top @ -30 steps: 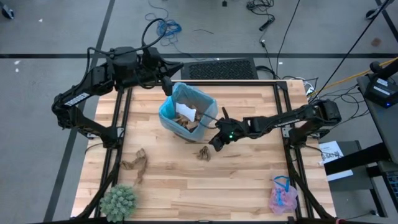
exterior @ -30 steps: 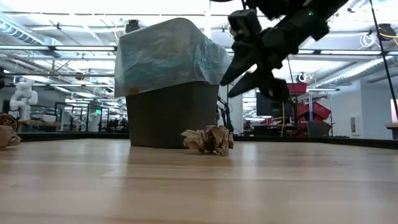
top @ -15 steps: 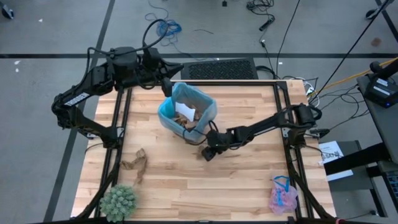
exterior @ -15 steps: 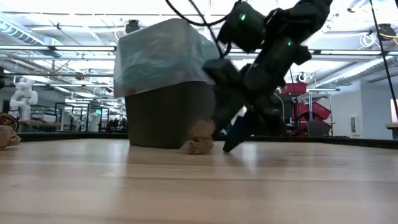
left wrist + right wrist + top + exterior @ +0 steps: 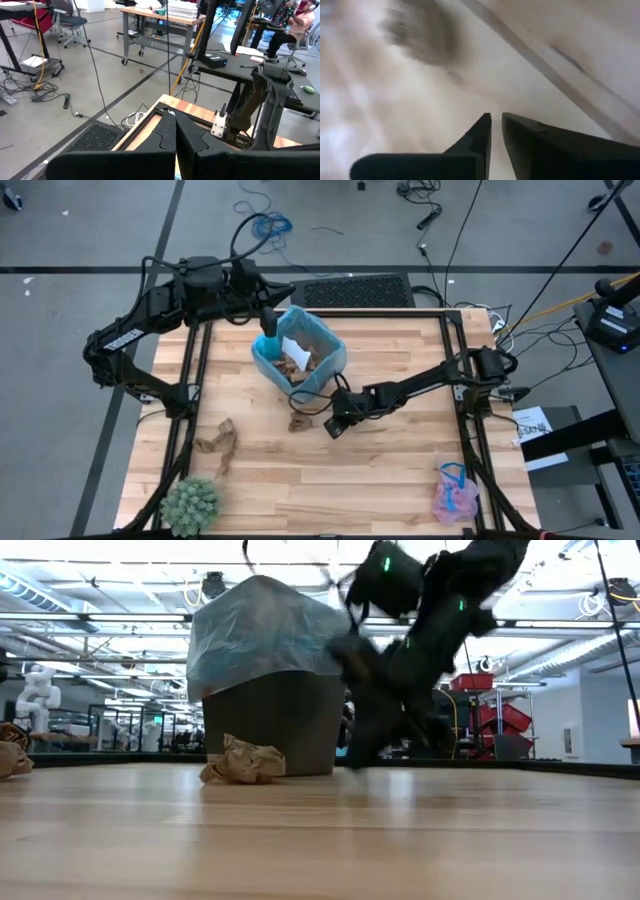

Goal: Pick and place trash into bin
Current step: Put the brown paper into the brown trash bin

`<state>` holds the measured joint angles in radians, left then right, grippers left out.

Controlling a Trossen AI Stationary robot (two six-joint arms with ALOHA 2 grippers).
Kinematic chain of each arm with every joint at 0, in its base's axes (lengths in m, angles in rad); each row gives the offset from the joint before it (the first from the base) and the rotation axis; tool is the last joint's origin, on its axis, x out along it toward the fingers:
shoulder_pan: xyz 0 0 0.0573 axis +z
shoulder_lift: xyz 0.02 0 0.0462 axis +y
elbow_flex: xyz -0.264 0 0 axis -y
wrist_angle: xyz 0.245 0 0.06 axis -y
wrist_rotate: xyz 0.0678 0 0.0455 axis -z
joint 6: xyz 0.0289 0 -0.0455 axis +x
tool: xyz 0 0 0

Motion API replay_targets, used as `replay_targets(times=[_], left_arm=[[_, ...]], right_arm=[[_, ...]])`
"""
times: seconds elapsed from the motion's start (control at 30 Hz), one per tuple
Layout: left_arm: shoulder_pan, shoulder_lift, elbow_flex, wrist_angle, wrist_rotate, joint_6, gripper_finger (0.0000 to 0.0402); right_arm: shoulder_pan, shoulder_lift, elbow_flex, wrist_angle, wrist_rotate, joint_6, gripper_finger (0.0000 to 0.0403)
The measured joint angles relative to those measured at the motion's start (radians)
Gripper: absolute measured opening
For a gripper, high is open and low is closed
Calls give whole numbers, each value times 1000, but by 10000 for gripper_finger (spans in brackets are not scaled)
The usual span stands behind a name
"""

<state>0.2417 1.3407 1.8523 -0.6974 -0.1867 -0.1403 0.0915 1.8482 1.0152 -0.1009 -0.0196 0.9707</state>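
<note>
While the right claw (image 5: 332, 426) looks empty, a wad (image 5: 298, 420) touches the bin (image 5: 325, 368).

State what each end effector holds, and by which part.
Nothing. The right end effector is shut and empty on the table; the brown wad lies loose beside it by the bin. The left end effector is shut and empty.

brown paper wad (image 5: 243, 761) beside bin (image 5: 268, 690), blurred arm (image 5: 415, 640)

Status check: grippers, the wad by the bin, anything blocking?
Right gripper down at the table, fingers shut, empty. Left gripper waits at the bin, shut. Brown paper wad loose against the bin's base, beside the right gripper. Nothing blocking.
</note>
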Motion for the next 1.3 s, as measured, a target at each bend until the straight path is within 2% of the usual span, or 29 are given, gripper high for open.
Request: replay_targets(times=[0.07,0.17,0.37,0.57,0.73,0.87,1.0,1.1,1.27,1.3], left_arm=[[0,0,0,0,0,18,0],[0,0,0,0,0,25,0],[0,6,0,-1,-1,43,0],[0,6,0,-2,-1,43,0],[0,6,0,-2,-2,43,0],[0,6,0,-3,-2,42,0],[0,6,0,-3,-6,42,0],[0,6,0,-5,-6,41,0],[0,6,0,-7,-6,41,0],[0,6,0,-8,-6,41,0]], right_arm=[[9,-44,24,16,22,-100,44],[14,-61,71,19,55,-283,75],[-8,21,174,25,50,-521,164],[-16,143,279,21,14,-611,230],[-17,246,357,19,1,-646,240],[-18,320,390,36,-91,-643,224],[-19,345,391,88,-140,-614,187],[-18,341,390,81,-131,-629,139],[-17,317,389,51,-119,-651,25],[-15,307,389,33,-113,-653,13]])
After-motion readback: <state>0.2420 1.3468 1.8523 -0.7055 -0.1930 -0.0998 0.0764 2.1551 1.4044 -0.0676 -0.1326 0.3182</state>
